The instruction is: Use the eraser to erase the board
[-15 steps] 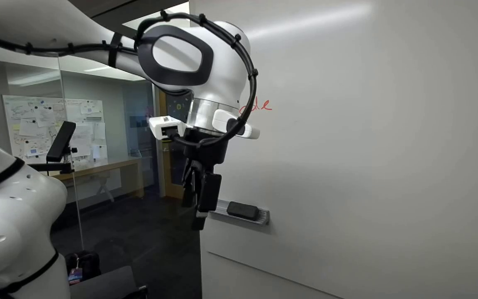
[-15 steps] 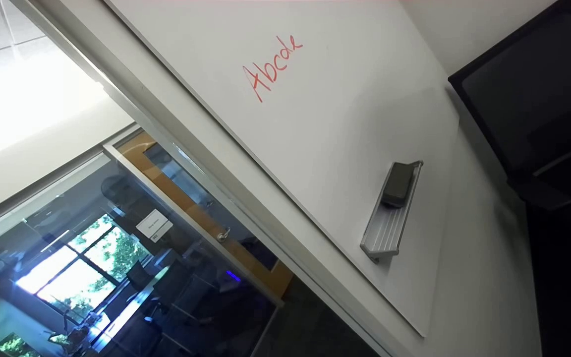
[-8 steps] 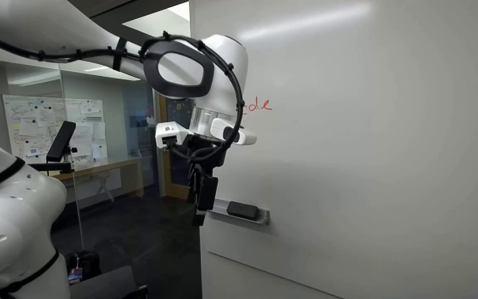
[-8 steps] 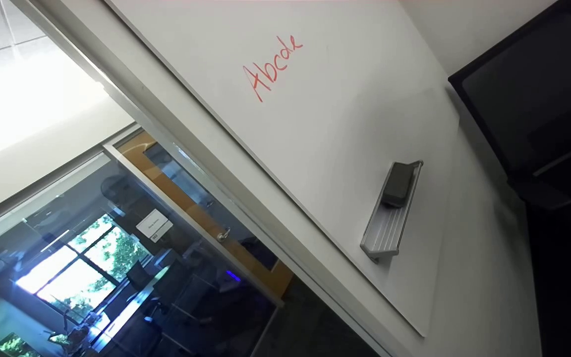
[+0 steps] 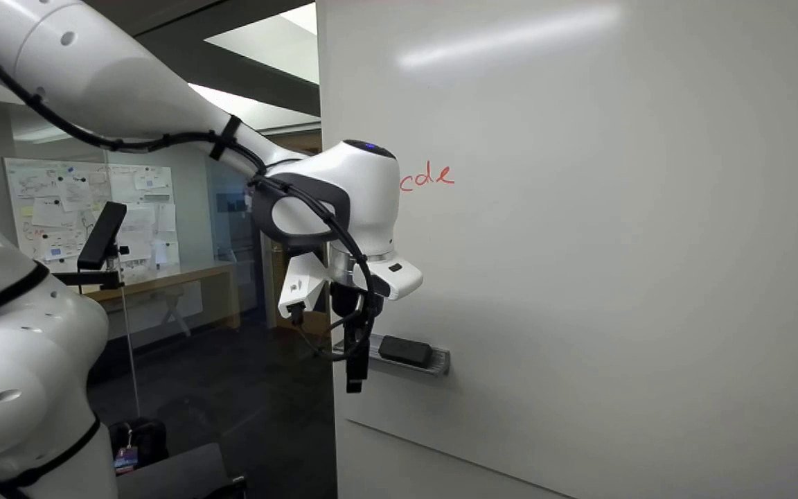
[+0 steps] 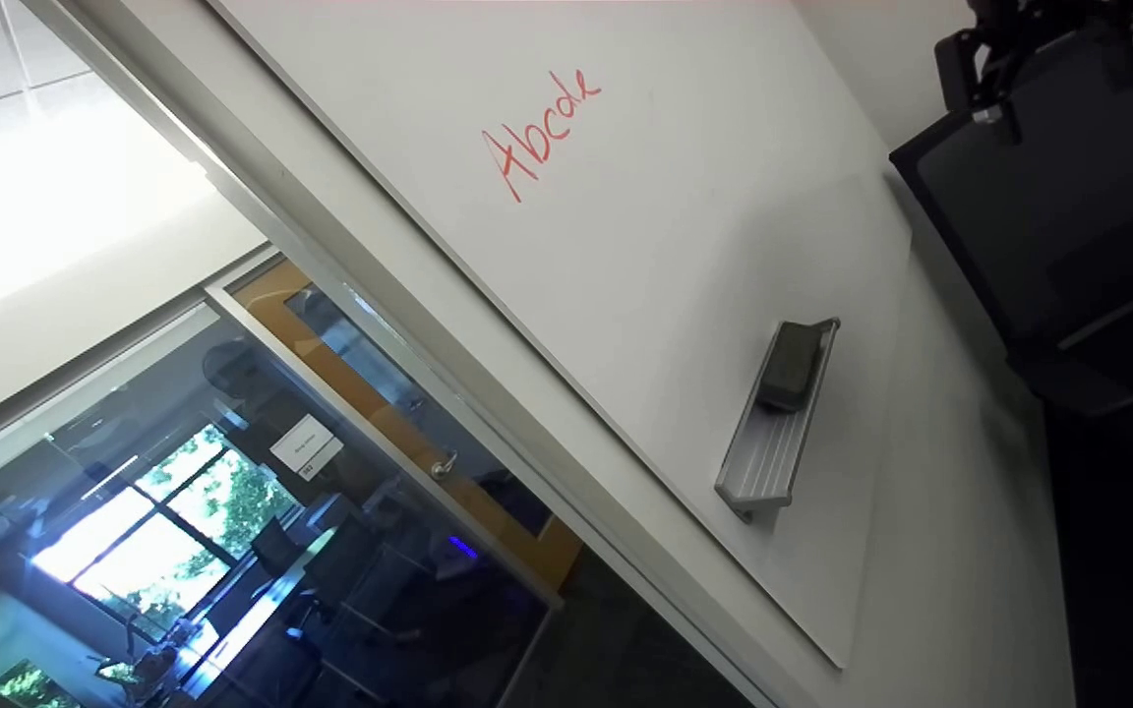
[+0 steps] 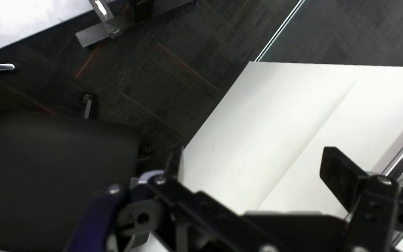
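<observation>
Eraser [image 6: 791,364], dark, one: on the tray [image 6: 763,457] of the whiteboard [image 6: 626,246], long axis along the tray. Gripper [image 7: 254,166], one: yours, jaws spread wide, nothing between. Relation: in an exterior view, eraser [image 5: 405,351] lies right of your gripper, apart; next move likely runs right, in toward the whiteboard. Red lettering [image 6: 539,138] on the same whiteboard: unerased.

Right of centre in an exterior view, we see a grey tray [image 6: 765,457], a dark eraser [image 6: 791,366] lying on its upper part.
</observation>
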Controlling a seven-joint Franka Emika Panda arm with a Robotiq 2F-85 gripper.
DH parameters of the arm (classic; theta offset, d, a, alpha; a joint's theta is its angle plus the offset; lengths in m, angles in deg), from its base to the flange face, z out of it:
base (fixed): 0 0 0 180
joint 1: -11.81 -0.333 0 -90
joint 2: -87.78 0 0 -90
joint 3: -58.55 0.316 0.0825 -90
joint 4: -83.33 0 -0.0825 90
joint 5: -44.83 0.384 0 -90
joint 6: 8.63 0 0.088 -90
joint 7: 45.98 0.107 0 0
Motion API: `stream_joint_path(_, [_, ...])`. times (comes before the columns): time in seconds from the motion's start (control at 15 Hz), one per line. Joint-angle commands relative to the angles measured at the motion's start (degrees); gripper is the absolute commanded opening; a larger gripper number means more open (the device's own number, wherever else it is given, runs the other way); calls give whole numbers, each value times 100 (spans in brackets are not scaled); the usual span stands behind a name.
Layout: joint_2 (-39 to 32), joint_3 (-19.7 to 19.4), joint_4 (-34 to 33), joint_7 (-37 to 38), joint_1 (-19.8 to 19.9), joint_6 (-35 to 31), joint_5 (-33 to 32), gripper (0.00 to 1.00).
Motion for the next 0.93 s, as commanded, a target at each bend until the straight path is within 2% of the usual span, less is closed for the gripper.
stream_joint_path(0.0, [-221,208,361,298,-112,-883,331,100])
stream_joint_path(0.07, [-142,103,222,90,-60,-525,181,100])
stream_joint_path(0.47, [-197,111,252,93,-71,-595,188,100])
stream_joint_path(0.67, [-450,83,284,104,-361,-959,953,100])
stream_joint_path(0.87, [-752,130,357,69,-731,-1791,2033,100])
